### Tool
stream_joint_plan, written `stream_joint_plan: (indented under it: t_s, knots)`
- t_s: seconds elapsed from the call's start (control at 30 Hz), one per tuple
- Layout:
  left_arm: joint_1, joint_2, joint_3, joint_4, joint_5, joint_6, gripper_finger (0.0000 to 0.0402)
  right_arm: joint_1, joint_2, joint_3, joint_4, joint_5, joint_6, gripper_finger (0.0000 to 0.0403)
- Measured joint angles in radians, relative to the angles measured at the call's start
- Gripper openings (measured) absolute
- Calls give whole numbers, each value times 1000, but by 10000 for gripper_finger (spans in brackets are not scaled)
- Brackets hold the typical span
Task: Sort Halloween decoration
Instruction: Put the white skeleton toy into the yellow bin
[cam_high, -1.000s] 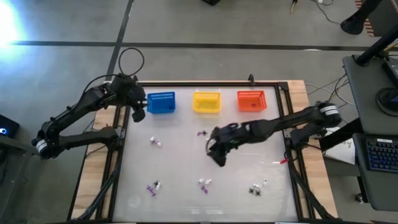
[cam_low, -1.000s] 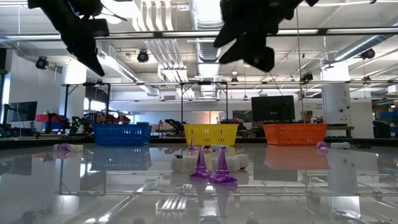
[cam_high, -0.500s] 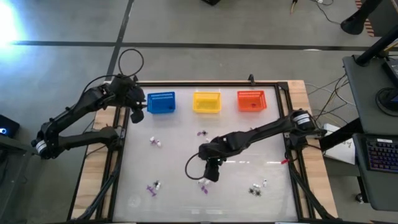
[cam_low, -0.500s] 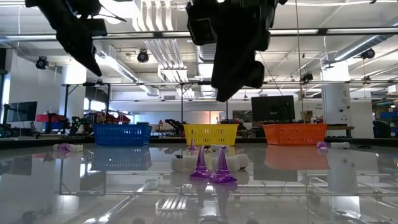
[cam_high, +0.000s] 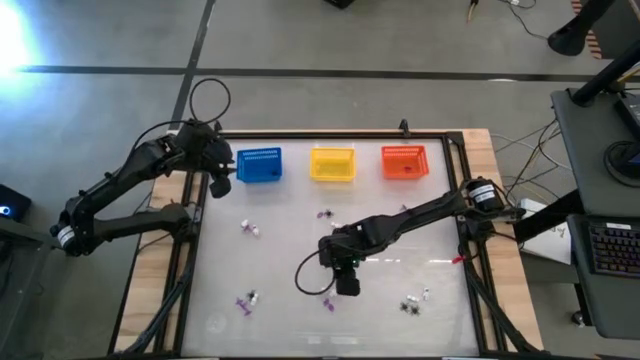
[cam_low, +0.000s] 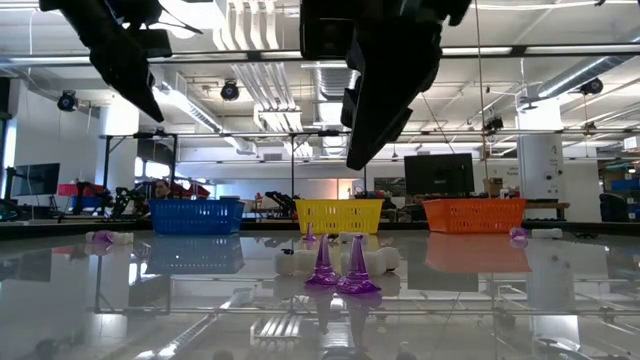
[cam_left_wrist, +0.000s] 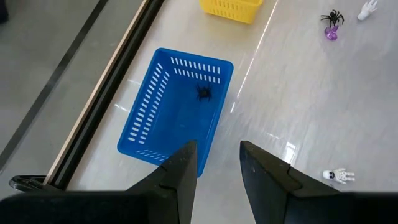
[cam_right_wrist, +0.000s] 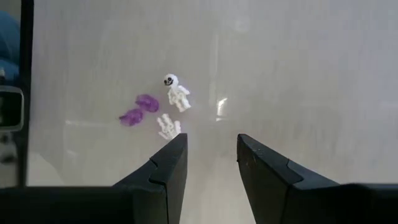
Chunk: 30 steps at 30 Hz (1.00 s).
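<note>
from above, the right tool (cam_high: 346, 285) hangs over the middle of the tabletop (cam_high: 390, 255), toward its near edge, just beside a white-and-purple cluster of trinkets (cam_high: 328, 297); more trinkets lie scattered toward the left edge and the near right corner. the left tool (cam_high: 222, 183) waits at the far left corner beside the blue basket (cam_high: 259, 165), with the yellow basket (cam_high: 332, 163) and orange basket (cam_high: 404, 161) in a row along the far edge.

at tabletop level, two purple cones (cam_low: 338, 267) stand among white pieces in front of the yellow basket, with a dark arm above them.

the left wrist camera shows that tool's fingers (cam_left_wrist: 181, 168) apart and empty over the blue basket, where a black spider (cam_left_wrist: 203, 93) lies.

the right wrist camera shows its fingers (cam_right_wrist: 169, 167) apart, gripping nothing, above a skeleton (cam_right_wrist: 176, 92), a second white piece (cam_right_wrist: 168, 126) and two purple pieces (cam_right_wrist: 138, 110).
</note>
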Motion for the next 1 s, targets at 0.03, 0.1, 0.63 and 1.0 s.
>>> stream_joint_plan:
  t_s: [0.03,0.1,0.63,1.0]
  knots:
    - [0,0,0,0,0,-2,105,1,2,0,0,0,-29,127]
    - [0,0,0,0,0,-5,105,3,3,-1,0,0,-64,125]
    - [0,2,0,0,0,-104,105,18,4,-51,102,0,-186,114]
    - [0,2,0,0,0,-134,105,41,5,-143,259,-45,-78,114]
